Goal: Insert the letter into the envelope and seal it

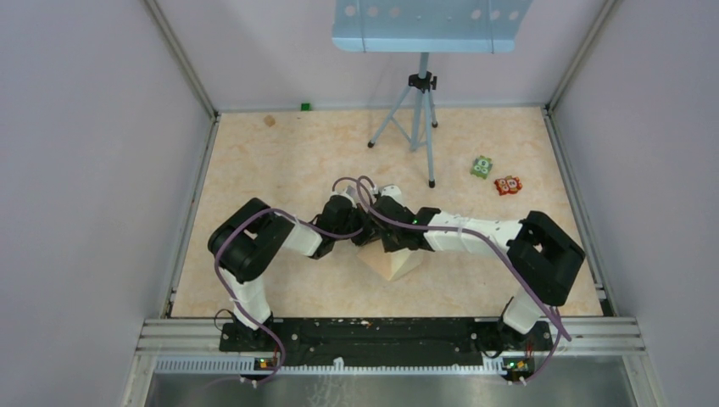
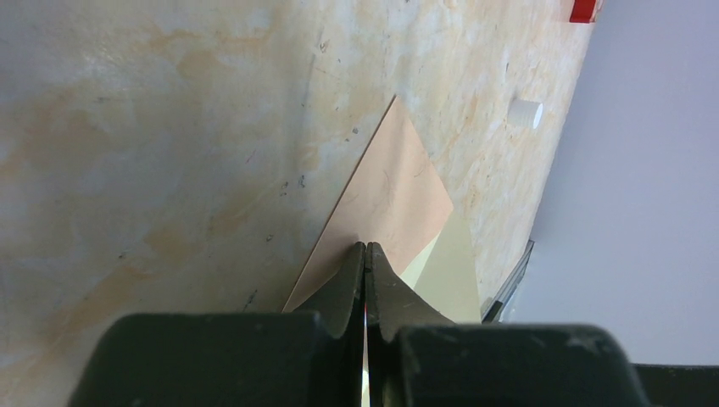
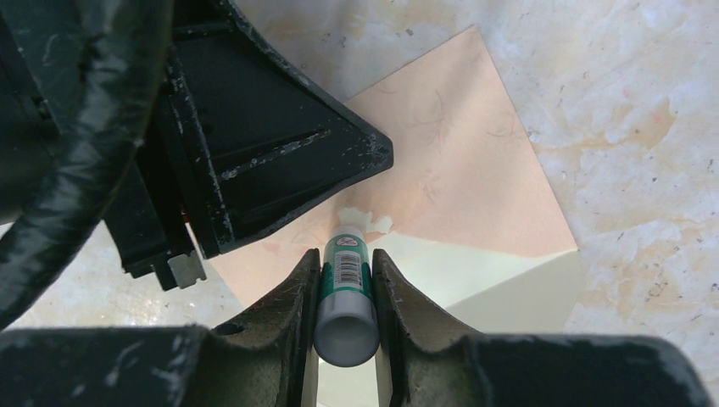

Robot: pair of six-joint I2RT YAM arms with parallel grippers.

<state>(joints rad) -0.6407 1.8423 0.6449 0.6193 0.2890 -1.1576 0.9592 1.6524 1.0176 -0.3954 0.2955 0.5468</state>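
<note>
The pinkish-tan envelope (image 3: pixel 458 161) lies flat on the table, and the top view shows it between the two arms (image 1: pixel 392 264). The envelope's own pale cream paper shows on its right side; I cannot tell whether the letter sits inside. My right gripper (image 3: pixel 346 254) is shut on a green-and-white glue stick (image 3: pixel 346 284). The stick's tip rests on the envelope at a white smear (image 3: pixel 375 222). My left gripper (image 2: pixel 365 247) is shut with nothing between its fingers, its tips down on the envelope (image 2: pixel 394 191) just left of the stick (image 3: pixel 280 161).
A tripod (image 1: pixel 421 119) stands behind the arms under a pale blue panel (image 1: pixel 428 21). A green toy (image 1: pixel 482 167) and a red toy (image 1: pixel 508 185) lie at the back right. A small white cap (image 2: pixel 526 113) sits near the wall.
</note>
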